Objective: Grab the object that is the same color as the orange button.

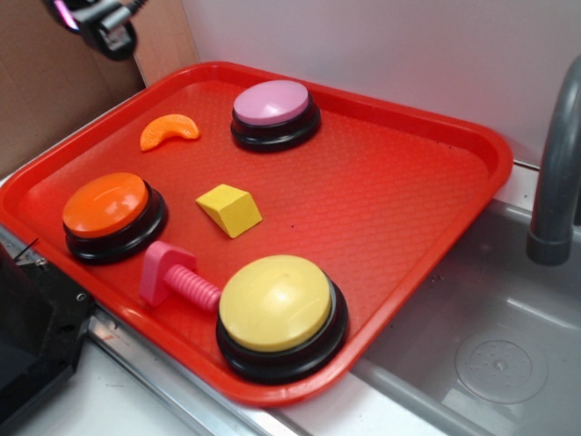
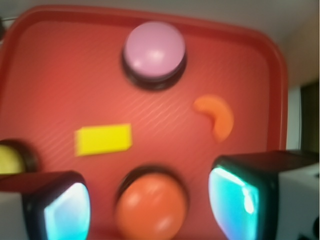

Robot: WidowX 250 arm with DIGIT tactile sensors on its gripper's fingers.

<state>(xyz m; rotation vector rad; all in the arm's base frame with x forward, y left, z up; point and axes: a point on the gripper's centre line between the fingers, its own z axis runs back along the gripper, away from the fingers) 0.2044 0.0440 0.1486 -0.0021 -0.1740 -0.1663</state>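
The small glossy orange crescent object [image 1: 169, 131] [image 2: 217, 115] lies on the red tray [image 1: 390, 200], to the left of the pink button. The orange button [image 1: 113, 213] [image 2: 151, 205] sits on its black base near the tray's left edge. My gripper [image 1: 104, 23] [image 2: 150, 205] hangs high above the tray's far left corner, only partly in the exterior view. The wrist view is blurred; there the two fingers stand wide apart with nothing held, and the orange button shows far below between them. The crescent lies ahead and to the right of the fingers.
A pink-purple button [image 1: 274, 113] [image 2: 154, 50], a yellow wedge block [image 1: 229, 210] [image 2: 103, 139], a pink bolt [image 1: 174, 279] and a yellow button [image 1: 280, 312] [image 2: 11, 159] are also on the tray. A sink basin [image 1: 490, 354] with a grey tap [image 1: 556, 173] lies to the right.
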